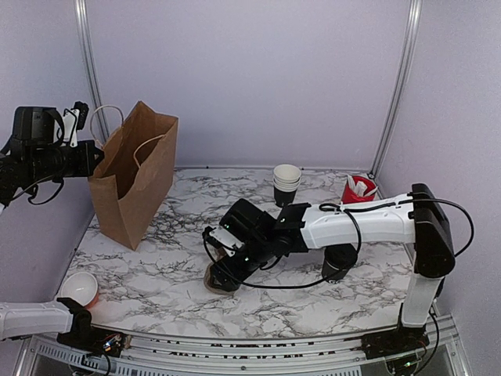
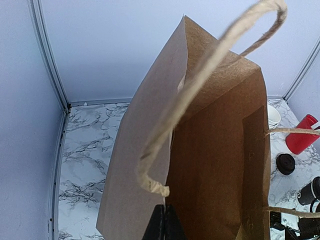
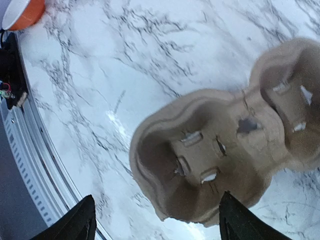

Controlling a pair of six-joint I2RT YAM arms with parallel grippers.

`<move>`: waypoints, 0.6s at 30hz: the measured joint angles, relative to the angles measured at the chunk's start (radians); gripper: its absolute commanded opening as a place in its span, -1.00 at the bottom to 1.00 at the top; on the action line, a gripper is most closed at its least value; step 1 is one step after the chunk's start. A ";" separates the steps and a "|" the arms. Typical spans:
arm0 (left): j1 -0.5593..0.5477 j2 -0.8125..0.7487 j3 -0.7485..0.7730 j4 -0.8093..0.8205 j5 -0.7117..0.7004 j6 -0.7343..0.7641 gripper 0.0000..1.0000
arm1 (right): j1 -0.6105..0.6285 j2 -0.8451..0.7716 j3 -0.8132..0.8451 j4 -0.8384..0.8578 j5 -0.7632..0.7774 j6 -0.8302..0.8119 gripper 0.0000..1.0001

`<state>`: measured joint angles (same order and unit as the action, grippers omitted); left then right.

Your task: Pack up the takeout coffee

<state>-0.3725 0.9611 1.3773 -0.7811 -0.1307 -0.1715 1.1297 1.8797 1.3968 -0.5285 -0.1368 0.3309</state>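
Observation:
The takeout coffee (image 1: 338, 265), a small black cup, stands on the marble right of centre, half hidden under my right arm. In the left wrist view a dark cup (image 2: 309, 191) at the right edge looks like the same one. My right gripper (image 1: 225, 262) hovers open over a brown cardboard cup carrier (image 1: 217, 280). In the right wrist view that carrier (image 3: 215, 150) lies just beyond the right gripper (image 3: 156, 196), and nothing is held between the fingers. My left gripper (image 2: 165, 224) is shut on the rim of the open brown paper bag (image 2: 215, 150), which stands at the back left (image 1: 133, 184).
A stack of lidless white cups, black only at the bottom, stands at the back centre, with a red cup (image 1: 358, 189) to its right. A loose black lid (image 2: 285, 164) lies on the marble. An orange cup with a white inside (image 1: 79, 288) sits near the front left edge.

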 measured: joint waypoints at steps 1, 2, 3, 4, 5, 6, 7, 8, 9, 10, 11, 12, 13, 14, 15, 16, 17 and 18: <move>0.000 0.001 -0.001 0.001 0.000 0.000 -1.00 | 0.011 0.011 0.027 0.008 -0.001 0.000 0.66; 0.000 0.002 -0.003 0.002 0.000 0.000 -1.00 | 0.014 0.013 0.039 0.010 0.002 -0.003 0.67; 0.000 0.002 -0.005 0.005 0.000 0.000 -1.00 | 0.013 0.013 0.049 0.006 0.012 -0.011 0.68; 0.000 0.002 -0.007 0.006 0.002 0.000 -1.00 | 0.007 0.013 0.056 0.003 0.019 -0.024 0.69; 0.000 0.002 -0.010 0.008 0.004 0.000 -1.00 | -0.002 0.013 0.062 -0.001 0.031 -0.043 0.69; 0.000 0.002 -0.012 0.011 0.006 0.000 -1.00 | -0.015 0.013 0.066 -0.006 0.043 -0.076 0.69; 0.000 0.003 -0.015 0.013 0.009 0.000 -1.00 | -0.024 0.013 0.068 -0.008 0.052 -0.101 0.69; 0.000 0.003 -0.018 0.014 0.011 0.000 -1.00 | -0.038 0.016 0.077 -0.018 0.066 -0.137 0.69; 0.000 0.004 -0.019 0.014 0.014 0.000 -1.00 | -0.045 0.020 0.087 -0.023 0.072 -0.170 0.69; 0.000 0.005 -0.021 0.014 0.017 0.000 -1.00 | -0.053 0.028 0.101 -0.031 0.077 -0.199 0.69; 0.000 0.006 -0.022 0.014 0.018 0.000 -1.00 | -0.062 0.037 0.118 -0.033 0.083 -0.238 0.69; 0.000 0.007 -0.023 0.015 0.019 0.000 -1.00 | -0.069 0.051 0.139 -0.034 0.088 -0.280 0.69; 0.000 0.007 -0.023 0.015 0.020 0.000 -1.00 | -0.073 0.063 0.152 -0.034 0.090 -0.310 0.68; 0.000 0.008 -0.023 0.016 0.021 0.000 -1.00 | -0.074 0.074 0.164 -0.034 0.092 -0.343 0.67; 0.000 0.008 -0.023 0.017 0.022 0.000 -1.00 | -0.075 0.086 0.174 -0.034 0.092 -0.368 0.66; 0.000 0.008 -0.023 0.019 0.022 0.000 -1.00 | -0.076 0.103 0.188 -0.039 0.092 -0.394 0.66; 0.000 0.008 -0.023 0.019 0.023 0.000 -1.00 | -0.080 0.119 0.200 -0.043 0.092 -0.417 0.65; 0.000 0.008 -0.023 0.020 0.024 0.000 -1.00 | -0.080 0.133 0.208 -0.048 0.091 -0.434 0.65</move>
<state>-0.3725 0.9688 1.3544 -0.7609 -0.1066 -0.1715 1.0496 2.0125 1.6047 -0.5762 -0.0460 -0.1028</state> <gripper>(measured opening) 0.007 0.832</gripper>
